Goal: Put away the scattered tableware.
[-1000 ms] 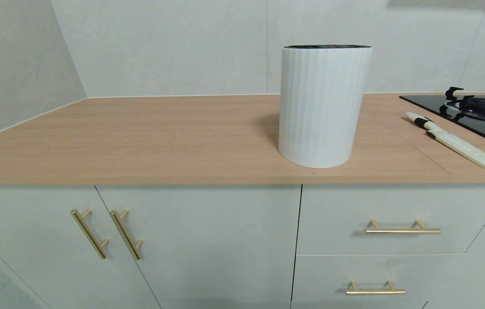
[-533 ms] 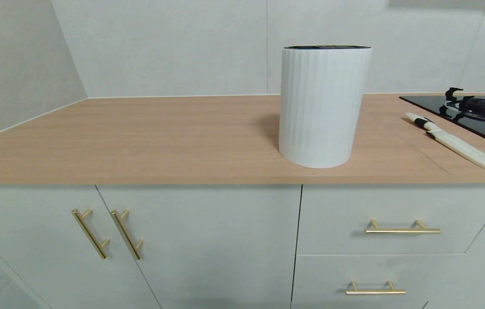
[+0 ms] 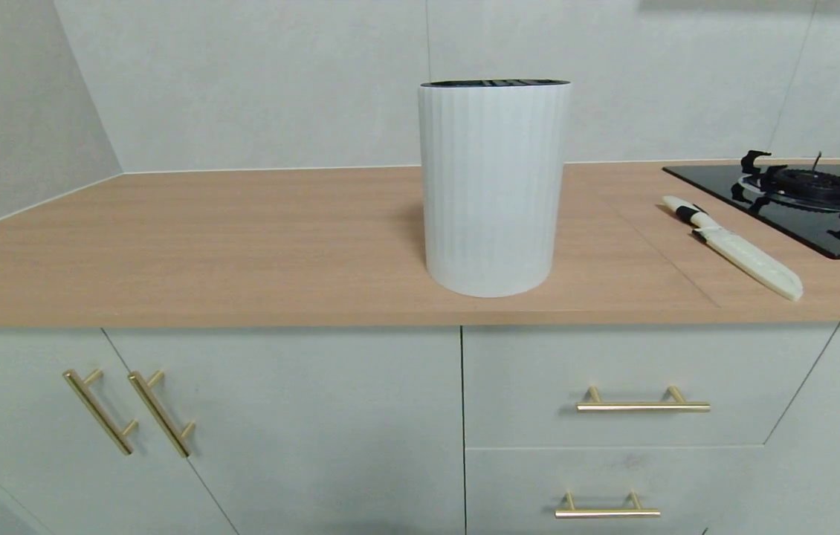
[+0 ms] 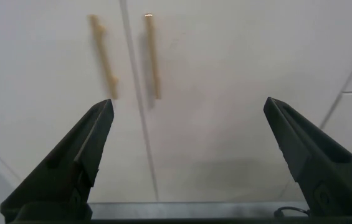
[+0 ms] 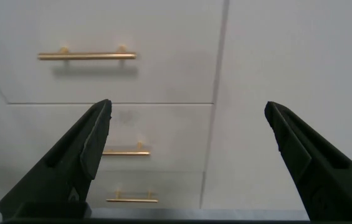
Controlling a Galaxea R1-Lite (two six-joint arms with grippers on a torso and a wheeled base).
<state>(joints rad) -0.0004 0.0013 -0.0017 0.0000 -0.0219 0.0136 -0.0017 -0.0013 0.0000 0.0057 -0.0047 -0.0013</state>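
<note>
A: Nearest first: how do the hands stand?
B: The left gripper [image 4: 187, 109] has its jaws spread wide with nothing between them, facing pale cabinet doors [image 4: 225, 93] with brass bar handles. The right gripper [image 5: 188, 107] is just as wide and empty, facing pale drawer fronts [image 5: 132, 81].
A: And the thing to put away?
B: A cream-white knife with a black band on its handle [image 3: 732, 249] lies flat on the wooden countertop [image 3: 241, 245], toward its right end, blade tip close to the front edge. The tall white ribbed cylindrical holder with a black slotted top [image 3: 494, 186] stands near the front edge about midway, well apart from the knife.
A: What worries you?
B: Both grippers seem lower than the countertop, so rising could clip its front edge. A flat knife gives little to pinch, and a skidding grip might push it off that edge or back against the black glass hob [image 3: 784, 219] near its handle. A tilted insertion could tip the holder.
</note>
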